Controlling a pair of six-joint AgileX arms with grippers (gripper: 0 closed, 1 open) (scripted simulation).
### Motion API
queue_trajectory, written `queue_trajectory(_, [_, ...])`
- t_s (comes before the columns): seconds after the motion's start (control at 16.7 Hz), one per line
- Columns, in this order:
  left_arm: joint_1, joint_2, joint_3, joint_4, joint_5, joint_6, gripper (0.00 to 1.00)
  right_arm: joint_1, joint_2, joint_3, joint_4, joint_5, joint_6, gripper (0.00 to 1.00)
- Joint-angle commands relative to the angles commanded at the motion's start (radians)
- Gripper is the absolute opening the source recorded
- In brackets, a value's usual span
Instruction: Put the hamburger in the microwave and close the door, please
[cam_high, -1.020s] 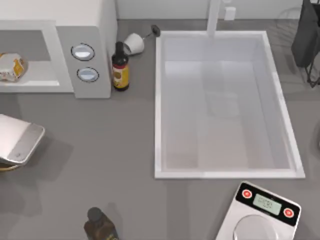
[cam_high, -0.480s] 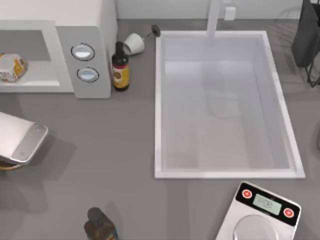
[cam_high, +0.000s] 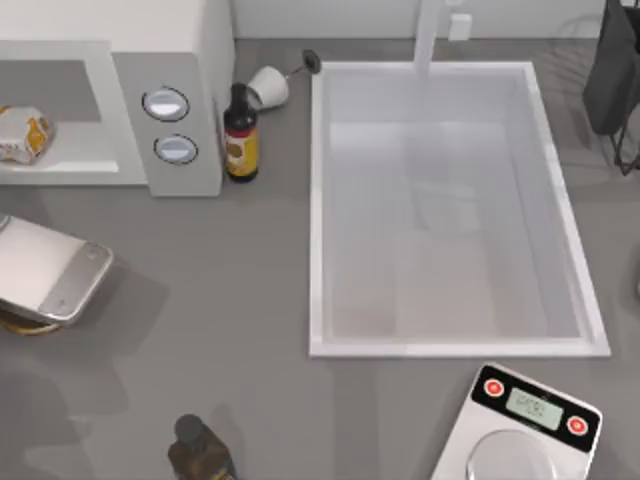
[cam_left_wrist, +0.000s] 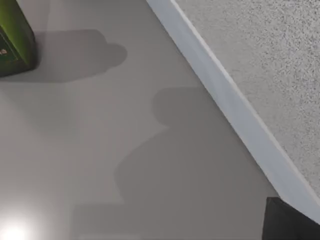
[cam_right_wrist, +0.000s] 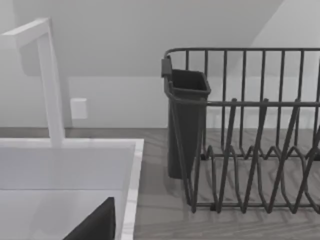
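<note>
While left arm grey-faced, hamburger (cam_high: 22, 134) white-and-orange inside microwave (cam_high: 175, 120); tool states untellable

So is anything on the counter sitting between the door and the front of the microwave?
Nothing visible does. The hamburger lies inside the microwave cavity, and the left arm reaches over the counter at the top view's left. The nearest brown bottle stands to the right of the dial panel.

Paper-wrapped hamburger (cam_high: 22, 134), glossy white microwave (cam_high: 150, 30), brushed-metal robot arm.
</note>
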Motion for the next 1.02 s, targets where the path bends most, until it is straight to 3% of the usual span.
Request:
queue_trajectory(0.24, [-0.079,-0.032,-0.081,0.019,-0.039,-0.052,0.00,0.000,0.000,0.000,0.000,0.000,0.000,1.00])
queue_trajectory(0.6, [-0.077,-0.046,-0.045,0.032,-0.070,-0.061,0.00,0.000,0.000,0.000,0.000,0.000,0.000,1.00])
queue_trajectory(0.84, [-0.125,-0.129,0.004,0.084,-0.202,-0.213,0.00,0.000,0.000,0.000,0.000,0.000,0.000,1.00])
queue_trajectory(1.02, [-0.234,-0.197,0.005,0.104,-0.314,-0.354,0.00,0.000,0.000,0.000,0.000,0.000,0.000,1.00])
